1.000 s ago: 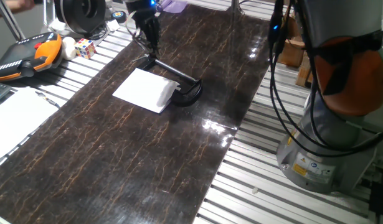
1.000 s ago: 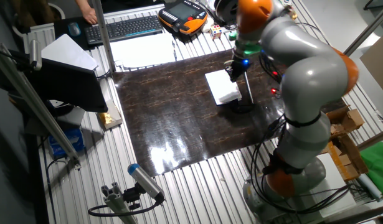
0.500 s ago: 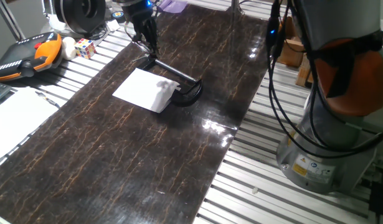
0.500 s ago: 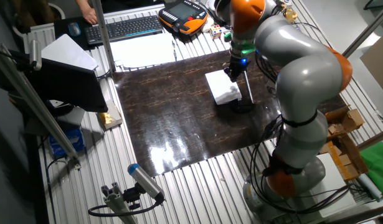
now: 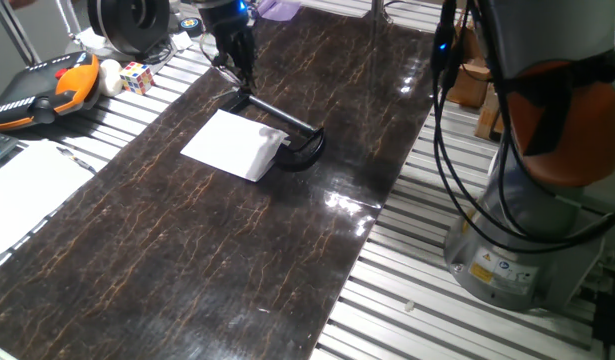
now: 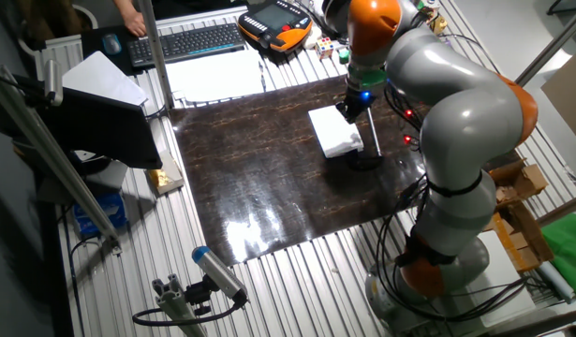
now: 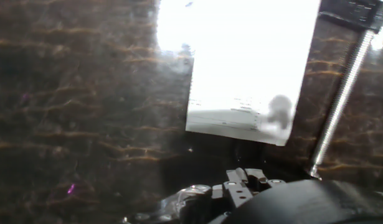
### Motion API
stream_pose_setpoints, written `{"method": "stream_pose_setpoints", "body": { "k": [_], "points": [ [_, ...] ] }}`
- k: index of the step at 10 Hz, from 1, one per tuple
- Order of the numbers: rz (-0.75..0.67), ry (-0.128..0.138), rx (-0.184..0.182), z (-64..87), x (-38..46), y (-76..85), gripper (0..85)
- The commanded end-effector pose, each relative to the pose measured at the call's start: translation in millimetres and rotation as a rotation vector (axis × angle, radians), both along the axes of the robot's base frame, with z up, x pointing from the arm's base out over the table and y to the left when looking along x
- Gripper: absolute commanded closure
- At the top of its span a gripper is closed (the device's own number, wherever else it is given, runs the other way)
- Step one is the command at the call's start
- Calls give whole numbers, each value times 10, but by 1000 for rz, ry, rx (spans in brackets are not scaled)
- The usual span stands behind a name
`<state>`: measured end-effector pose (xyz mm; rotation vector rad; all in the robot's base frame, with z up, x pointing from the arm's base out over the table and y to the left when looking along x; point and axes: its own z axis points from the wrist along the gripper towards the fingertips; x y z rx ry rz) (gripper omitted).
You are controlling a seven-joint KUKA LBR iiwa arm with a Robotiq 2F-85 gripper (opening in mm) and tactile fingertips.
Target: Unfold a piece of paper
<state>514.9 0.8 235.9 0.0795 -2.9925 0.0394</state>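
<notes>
You have the piece of paper (image 5: 234, 145) lying folded on the dark table (image 5: 187, 260), its right edge held at the black clamp (image 5: 292, 140). The gripper (image 5: 239, 68) hangs just beyond its far edge; it is clenched. Expect a light, limp, slippery sheet: pinch only the top layer's free edge.

One fixed view sits low and close at one end of the dark table (image 5: 237, 260), looking along it, with the robot's base on the right. The other fixed view looks down from high up and far back, from a different side. The hand view looks down from very close. All three show the piece of paper (image 5: 232, 145) (image 6: 332, 131) (image 7: 247, 68) and the clamp (image 5: 292, 135) (image 6: 367, 140) (image 7: 340, 93)
</notes>
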Motion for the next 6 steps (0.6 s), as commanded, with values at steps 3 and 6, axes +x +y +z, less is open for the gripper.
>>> {"method": "stream_pose_setpoints", "body": {
  "k": [3, 6],
  "points": [
    [-139, 1, -35, 0, 1, -2, 840],
    [-140, 26, -40, -205, 120, -241, 587]
  ]
}}
